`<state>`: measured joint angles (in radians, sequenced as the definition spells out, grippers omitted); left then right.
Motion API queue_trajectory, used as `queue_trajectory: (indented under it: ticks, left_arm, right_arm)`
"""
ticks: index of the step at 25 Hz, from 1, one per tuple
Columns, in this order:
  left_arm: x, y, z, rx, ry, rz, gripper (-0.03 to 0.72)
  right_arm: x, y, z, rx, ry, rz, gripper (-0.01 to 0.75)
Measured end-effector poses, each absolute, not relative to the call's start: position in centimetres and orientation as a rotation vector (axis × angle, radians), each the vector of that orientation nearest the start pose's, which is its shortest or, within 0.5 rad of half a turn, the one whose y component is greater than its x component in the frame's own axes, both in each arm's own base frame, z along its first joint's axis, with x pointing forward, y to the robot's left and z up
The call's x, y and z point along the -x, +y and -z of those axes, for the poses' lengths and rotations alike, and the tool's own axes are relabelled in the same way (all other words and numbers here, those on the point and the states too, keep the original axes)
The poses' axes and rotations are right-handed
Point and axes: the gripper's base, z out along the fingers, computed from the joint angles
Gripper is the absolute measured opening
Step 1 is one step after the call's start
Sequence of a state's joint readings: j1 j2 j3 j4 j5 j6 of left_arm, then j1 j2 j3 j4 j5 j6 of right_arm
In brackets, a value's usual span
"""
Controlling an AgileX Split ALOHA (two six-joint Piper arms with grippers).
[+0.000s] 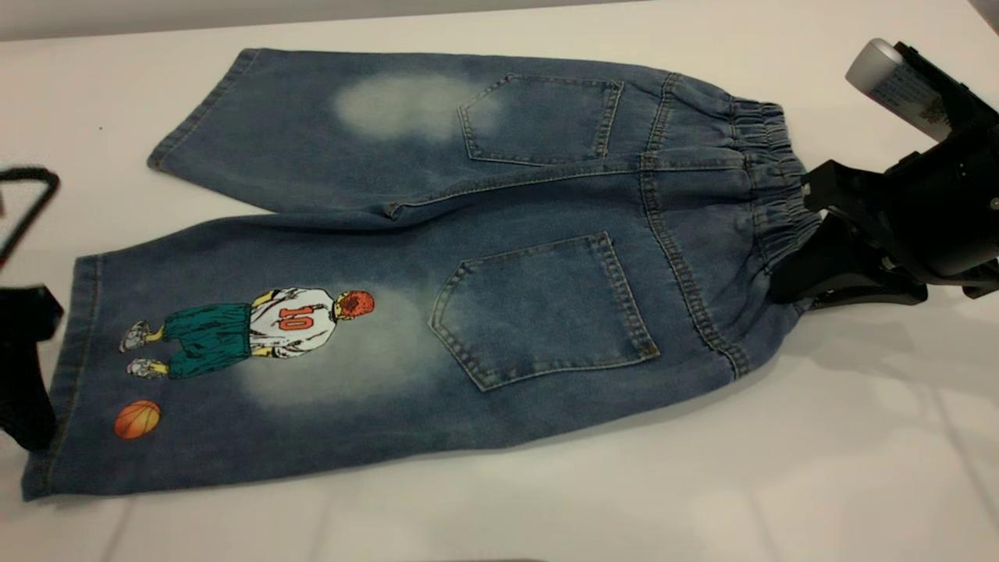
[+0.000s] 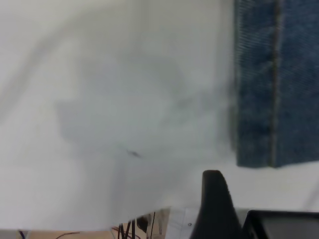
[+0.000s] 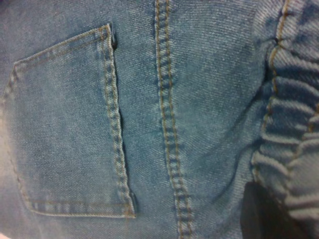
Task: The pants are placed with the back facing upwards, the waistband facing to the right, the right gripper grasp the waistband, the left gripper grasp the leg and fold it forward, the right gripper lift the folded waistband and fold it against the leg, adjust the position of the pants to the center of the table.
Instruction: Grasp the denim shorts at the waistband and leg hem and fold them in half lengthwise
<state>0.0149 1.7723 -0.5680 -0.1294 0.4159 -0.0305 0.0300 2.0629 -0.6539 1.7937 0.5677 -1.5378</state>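
Cut off at the exterior view's left edge: the left gripper (image 1: pixel 27 367), beside the hem of the leg (image 1: pixel 234 375); fingers impossible to judge. Seen from its wrist, hem, white table (image 2: pixel 99 99), a finger and cables past the table edge. At right, the right gripper (image 1: pixel 812 242), clamped on the elastic waistband (image 1: pixel 769 187) of the pants (image 1: pixel 499 257), spread back-up on the table.
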Motion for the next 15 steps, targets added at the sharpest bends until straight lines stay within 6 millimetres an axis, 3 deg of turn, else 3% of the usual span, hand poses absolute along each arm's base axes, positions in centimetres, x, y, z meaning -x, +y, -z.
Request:
queue_trajectory:
  ticks: [9,15]
  left_arm:
    - [-23.0,-2.3,-5.2,0.140,3.147,0.082,0.442]
    - [-22.8,-2.3,-4.9,0.144,3.167,0.080,0.434]
  right_arm:
    - [-27.8,5.6,-4.5,-0.210,2.722,-0.853,0.041]
    - [-27.8,5.6,-4.5,-0.210,2.721,-0.855,0.041]
